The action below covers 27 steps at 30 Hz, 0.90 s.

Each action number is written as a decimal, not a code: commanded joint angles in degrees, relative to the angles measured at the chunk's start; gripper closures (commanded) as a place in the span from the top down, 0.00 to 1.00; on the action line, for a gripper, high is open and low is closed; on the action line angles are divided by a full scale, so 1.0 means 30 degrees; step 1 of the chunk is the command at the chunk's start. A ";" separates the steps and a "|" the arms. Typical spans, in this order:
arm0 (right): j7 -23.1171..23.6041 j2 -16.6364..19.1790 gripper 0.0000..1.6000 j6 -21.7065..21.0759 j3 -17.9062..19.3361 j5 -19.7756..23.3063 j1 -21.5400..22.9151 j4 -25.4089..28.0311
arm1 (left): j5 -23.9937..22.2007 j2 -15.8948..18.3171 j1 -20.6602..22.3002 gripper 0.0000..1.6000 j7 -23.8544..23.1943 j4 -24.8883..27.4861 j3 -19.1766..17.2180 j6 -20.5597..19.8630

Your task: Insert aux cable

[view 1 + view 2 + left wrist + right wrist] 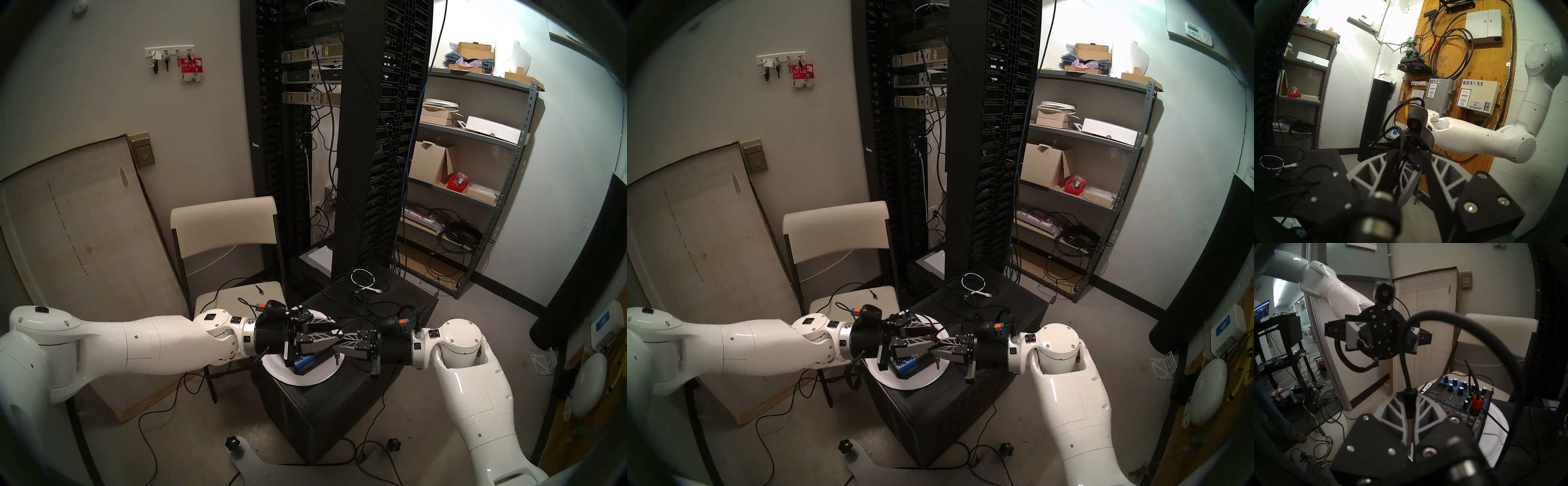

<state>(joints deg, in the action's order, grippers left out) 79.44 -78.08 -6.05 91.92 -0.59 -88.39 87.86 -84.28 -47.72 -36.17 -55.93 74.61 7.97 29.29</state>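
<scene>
Where the two grippers met above the white plate (322,378), the aux cable (1410,405) hung plug-down, its slim black barrel pinched between the ribbed grey-and-black fingers of the right gripper (1411,426), which was closed tight on it. The short silvery tip (337,357) poked out below those fingers, over the plate's right part and just right of the mixer (1460,395). From the barrel the thick rubbery cord rose, arched over in a wide loop and fell away on the right.

The left gripper (334,334) reached in level from the left, its fingers parted around the right gripper's tips; the views did not settle whether they touched the cable, and I could not tell whether it gripped anything.

The mixer, a small blue-and-black box studded with round knobs, lay on the thin plate under both grippers. A second black cord with a red-banded plug (1476,403) stood upright in its right part, close to the aux plug, leaving little room between.

The plate sat at the near left corner of a black, perforated-metal cabinet (339,404), its rim reaching the cabinet's edge. Farther back on the cabinet top lay a coiled white cable (364,280) among loose black wires. A cream folding chair (224,227) stood just left, the tall black rack (349,135) behind.
</scene>
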 commanded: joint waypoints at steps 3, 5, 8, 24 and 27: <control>0.0059 -0.0138 0.00 0.0015 0.0097 0.0179 0.0253 0.0216 | -0.0012 -0.0443 -0.0010 0.57 0.0009 -0.0448 -0.0012 -0.0024; 0.0085 -0.0152 0.00 0.0036 0.0116 0.0183 0.0257 0.0212 | -0.0018 -0.0530 -0.0061 0.59 -0.0014 -0.0617 0.0015 -0.0019; 0.0130 -0.0171 0.00 0.0076 0.0151 0.0184 0.0264 0.0195 | -0.0054 -0.0613 -0.0105 0.65 -0.0030 -0.0823 0.0039 -0.0055; 0.0379 -0.0305 0.00 0.0038 0.0179 0.0040 0.0265 0.0233 | -0.0109 -0.0828 -0.0228 0.44 -0.0207 -0.1167 0.0027 0.0014; 0.0369 -0.0395 0.00 0.0084 0.0094 -0.0067 0.0323 0.0145 | -0.0130 -0.0876 -0.0207 0.41 -0.0199 -0.1219 0.0010 0.0031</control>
<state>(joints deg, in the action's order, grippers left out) 80.73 -78.55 -5.62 92.71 -0.86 -88.30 87.76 -84.38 -49.67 -37.05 -56.50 70.88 8.57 28.98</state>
